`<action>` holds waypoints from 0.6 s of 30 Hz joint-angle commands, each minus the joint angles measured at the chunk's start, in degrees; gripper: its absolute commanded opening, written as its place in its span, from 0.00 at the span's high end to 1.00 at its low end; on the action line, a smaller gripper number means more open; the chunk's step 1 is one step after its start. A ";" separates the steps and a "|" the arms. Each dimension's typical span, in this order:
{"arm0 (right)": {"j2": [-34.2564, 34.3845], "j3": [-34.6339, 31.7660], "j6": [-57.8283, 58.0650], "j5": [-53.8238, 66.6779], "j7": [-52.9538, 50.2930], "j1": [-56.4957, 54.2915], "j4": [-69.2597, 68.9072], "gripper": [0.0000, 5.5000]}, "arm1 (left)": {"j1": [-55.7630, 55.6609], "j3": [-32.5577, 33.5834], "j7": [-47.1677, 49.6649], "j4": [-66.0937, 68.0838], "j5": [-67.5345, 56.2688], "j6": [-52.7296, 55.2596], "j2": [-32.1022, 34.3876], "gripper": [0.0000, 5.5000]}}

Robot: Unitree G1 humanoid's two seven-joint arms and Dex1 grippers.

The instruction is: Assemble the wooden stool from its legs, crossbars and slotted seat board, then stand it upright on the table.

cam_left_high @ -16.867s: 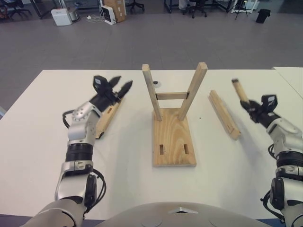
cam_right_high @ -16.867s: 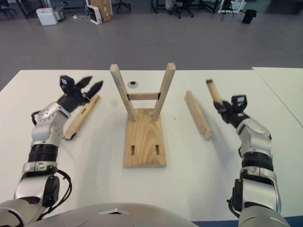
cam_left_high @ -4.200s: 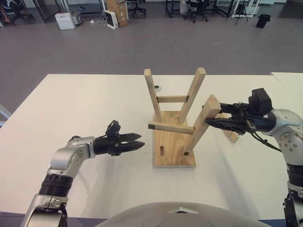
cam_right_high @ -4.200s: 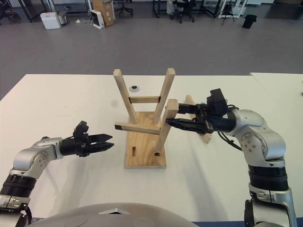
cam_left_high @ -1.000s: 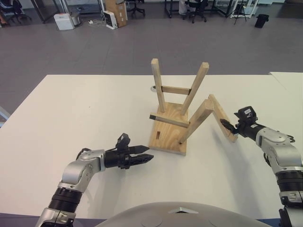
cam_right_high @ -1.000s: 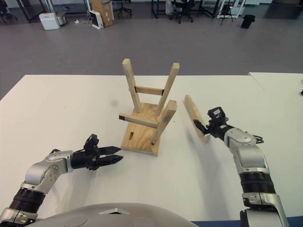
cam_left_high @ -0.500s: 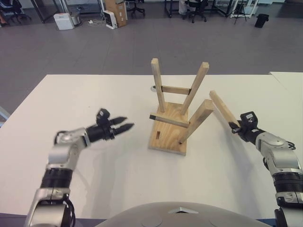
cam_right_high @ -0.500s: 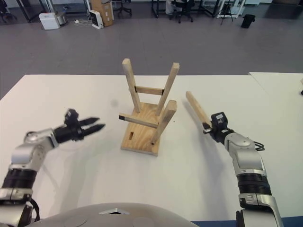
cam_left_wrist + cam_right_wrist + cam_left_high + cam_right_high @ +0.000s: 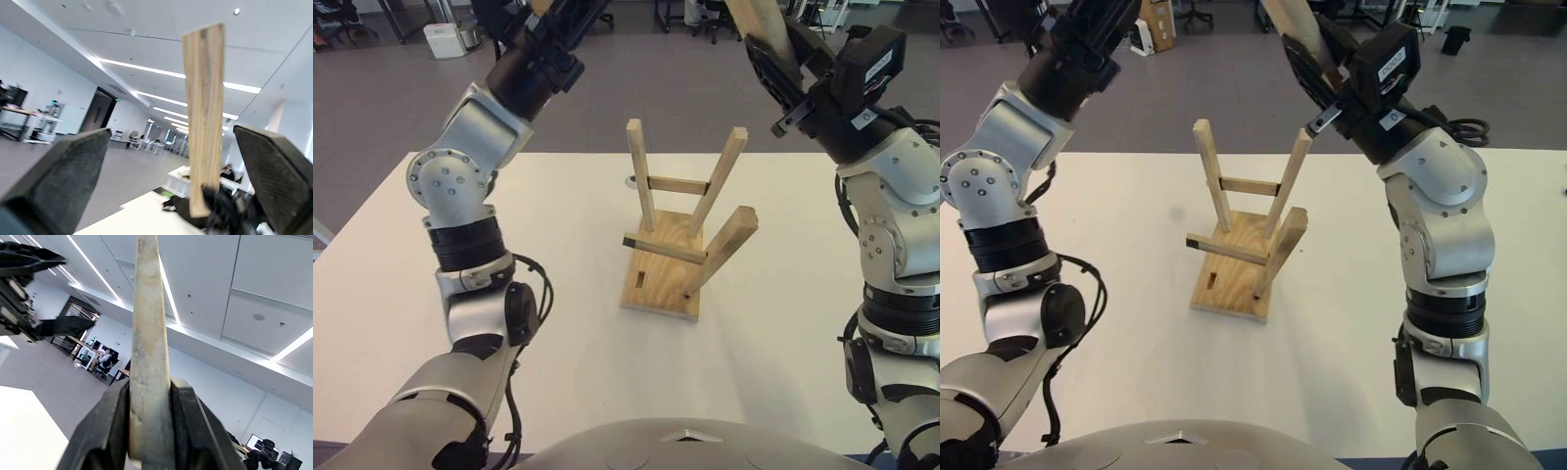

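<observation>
Swung up off the table (image 9: pixel 578 333) within the last half second, both arms. Right gripper (image 9: pixel 781 61): jaws pinching the loose wooden leg (image 9: pixel 751 18), held high. Left gripper (image 9: pixel 171 134): jaws spread, empty. Below, mid-table: upturned part-built stool (image 9: pixel 656 289), three legs in. Likely risks: losing the leg from that height, striking the stool, tipping it or unseating the free crossbar (image 9: pixel 661 251).

Legible text on the right gripper's label: "0002"
</observation>
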 commanded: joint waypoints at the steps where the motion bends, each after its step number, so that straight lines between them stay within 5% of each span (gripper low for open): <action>1: 1.91 1.43 0.71 1.95 0.60 -2.20 -1.97 0.81 | -2.10 0.47 6.10 -0.44 -5.02 1.14 -2.21 0.16; 18: 0.79 6.15 1.59 -1.85 2.96 1.56 -3.43 0.81 | -0.08 -2.81 4.22 -3.42 -5.36 -1.55 -0.16 0.20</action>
